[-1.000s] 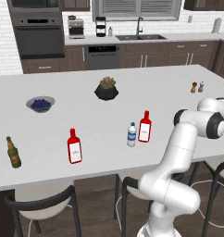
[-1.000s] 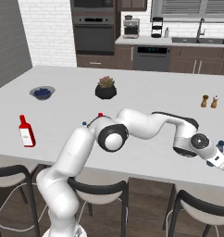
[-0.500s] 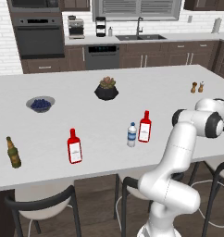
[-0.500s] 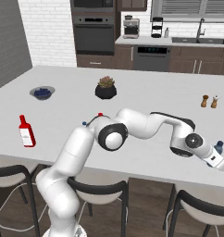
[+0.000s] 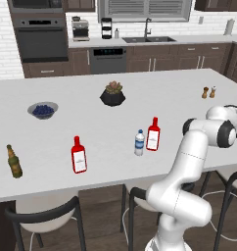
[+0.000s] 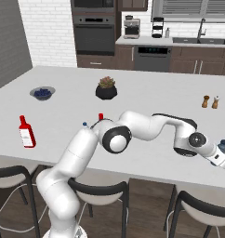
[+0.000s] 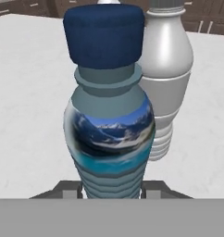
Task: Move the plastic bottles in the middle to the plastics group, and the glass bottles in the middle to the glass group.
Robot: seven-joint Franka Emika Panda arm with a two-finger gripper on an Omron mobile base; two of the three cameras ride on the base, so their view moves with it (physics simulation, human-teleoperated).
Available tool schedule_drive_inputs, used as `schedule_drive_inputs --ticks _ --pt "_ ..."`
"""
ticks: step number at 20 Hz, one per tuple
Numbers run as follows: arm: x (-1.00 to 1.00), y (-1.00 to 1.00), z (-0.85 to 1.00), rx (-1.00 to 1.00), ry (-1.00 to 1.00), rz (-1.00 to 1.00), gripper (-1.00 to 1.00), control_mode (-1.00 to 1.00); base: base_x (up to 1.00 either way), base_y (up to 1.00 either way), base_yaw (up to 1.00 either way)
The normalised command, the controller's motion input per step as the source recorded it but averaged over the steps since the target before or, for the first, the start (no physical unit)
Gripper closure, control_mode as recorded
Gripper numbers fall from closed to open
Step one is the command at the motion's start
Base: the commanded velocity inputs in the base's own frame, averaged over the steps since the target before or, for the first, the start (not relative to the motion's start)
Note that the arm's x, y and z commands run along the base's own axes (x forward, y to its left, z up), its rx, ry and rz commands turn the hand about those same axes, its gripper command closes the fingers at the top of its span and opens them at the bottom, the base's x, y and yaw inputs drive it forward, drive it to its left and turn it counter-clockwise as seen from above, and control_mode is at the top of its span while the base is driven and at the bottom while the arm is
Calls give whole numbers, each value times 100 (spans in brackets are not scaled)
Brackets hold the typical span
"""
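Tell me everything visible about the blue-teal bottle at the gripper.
The blue-teal bottle stands upright: dark blue cap, collared neck, teal plastic-looking body with a mountain-lake label and ribbed base. It sits between the gripper fingertips, which flank its base. A white bottle stands close behind; whether they touch is unclear. It is at the white counter right end.

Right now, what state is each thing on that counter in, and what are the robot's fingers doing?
Teal bottle: upright, capped, gripped low down.
Fingers: closed on the teal bottle's sides.
White bottle: upright, just behind the teal one.
Clear bottle: upright, capped, free.
Middle red bottle: upright, capped, beside the clear bottle.
Other red bottle: upright, capped.
Olive bottle: upright.
Bowl: holds dark blue berries.
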Motion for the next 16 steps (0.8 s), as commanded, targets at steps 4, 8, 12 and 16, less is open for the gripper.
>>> schedule_drive_inputs --ticks 4,8,12,16 --pt "16 -21 0 0 0 0 100 -100 0 0 0" --pt "0 -1 -19 0 0 0 100 -100 0 0 0" --pt "2 0 -67 0 0 0 100 -100 0 0 0" --pt "0 0 -49 0 0 0 100 -100 0 0 0"
